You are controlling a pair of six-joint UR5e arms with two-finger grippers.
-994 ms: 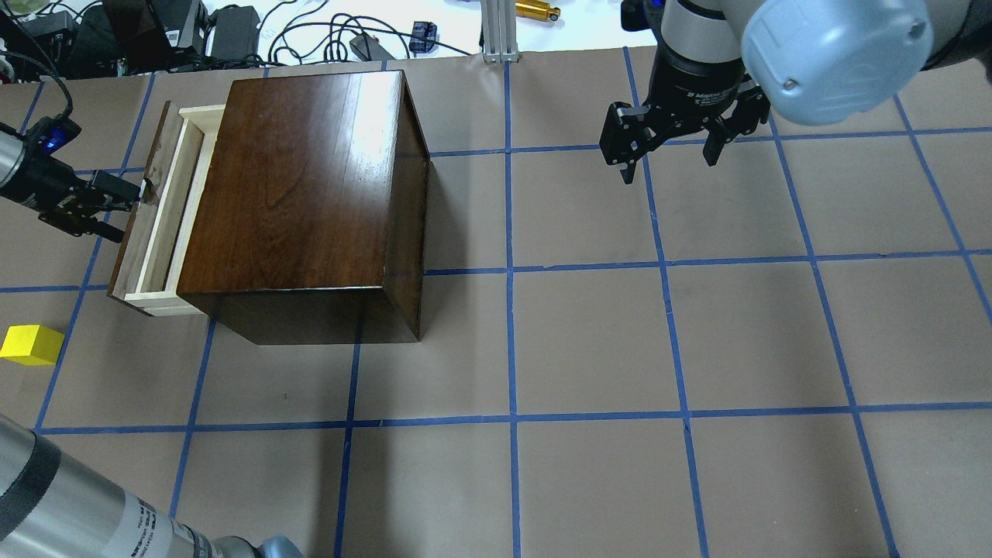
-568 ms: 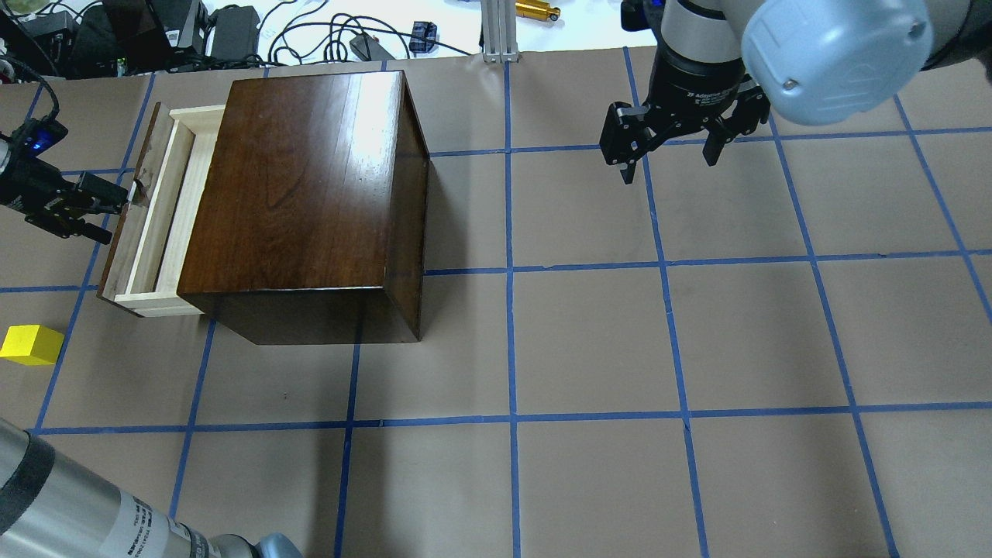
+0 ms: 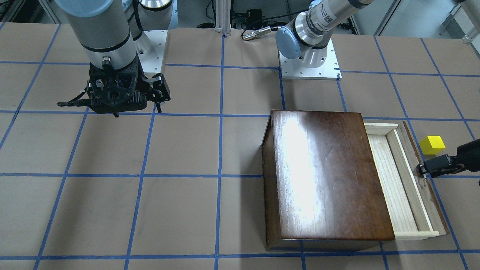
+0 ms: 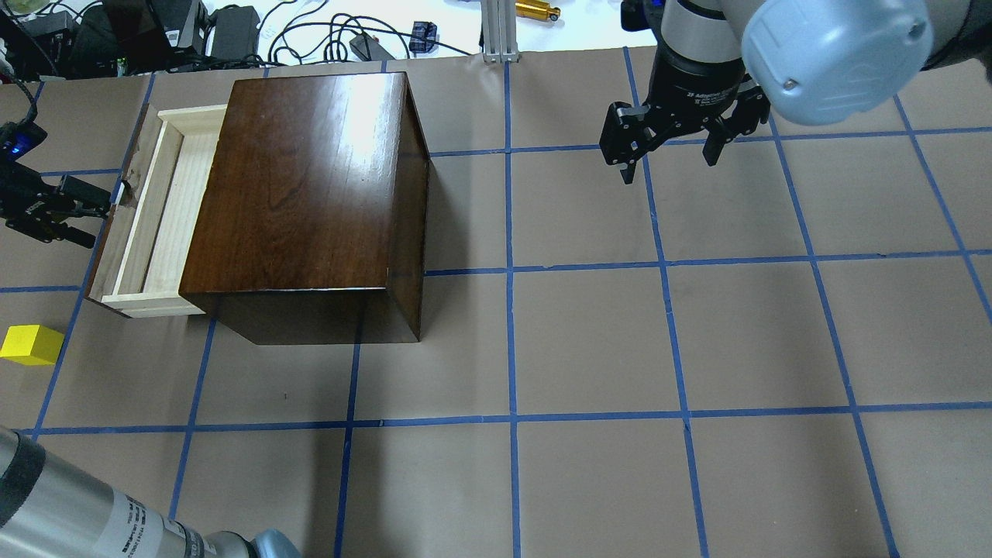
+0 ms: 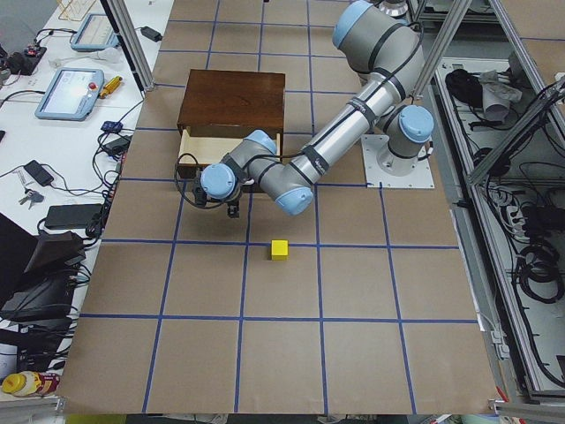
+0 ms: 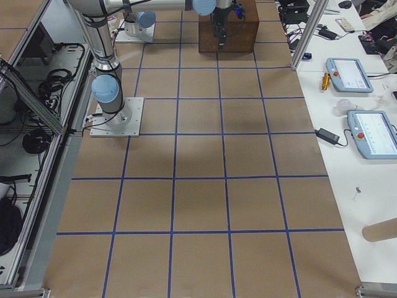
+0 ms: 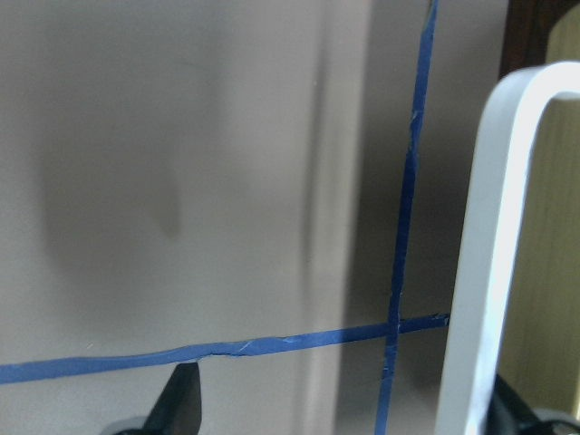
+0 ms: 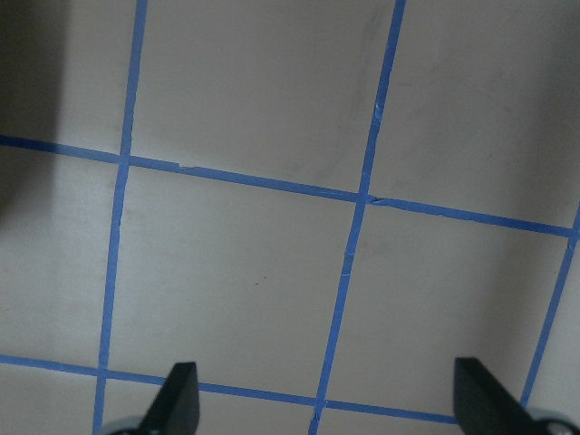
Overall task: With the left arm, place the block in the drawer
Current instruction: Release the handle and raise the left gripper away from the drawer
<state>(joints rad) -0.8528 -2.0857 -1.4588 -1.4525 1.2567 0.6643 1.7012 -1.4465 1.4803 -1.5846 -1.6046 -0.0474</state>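
Note:
The yellow block [image 4: 31, 345] lies on the table, in front of and left of the drawer; it also shows in the front-facing view [image 3: 432, 144]. The drawer [image 4: 167, 209] stands partly pulled out of the left side of the dark brown box [image 4: 302, 186], and its pale inside is empty. My left gripper [image 4: 99, 221] is at the drawer's dark front panel with its fingers apart. The white handle [image 7: 489, 254] sits between the fingers, close to one of them. My right gripper [image 4: 668, 167] is open and empty, hanging above the table at the back right.
Cables, power bricks and small tools lie beyond the table's far edge [image 4: 310, 31]. An aluminium post [image 4: 496, 31] stands at the back middle. The left arm's forearm [image 4: 77, 511] crosses the near left corner. Brown paper with a blue tape grid covers the table.
The drawer has slid further out of the box to the left. My left gripper has moved left with it, at the front panel. The right arm and the block have not moved.

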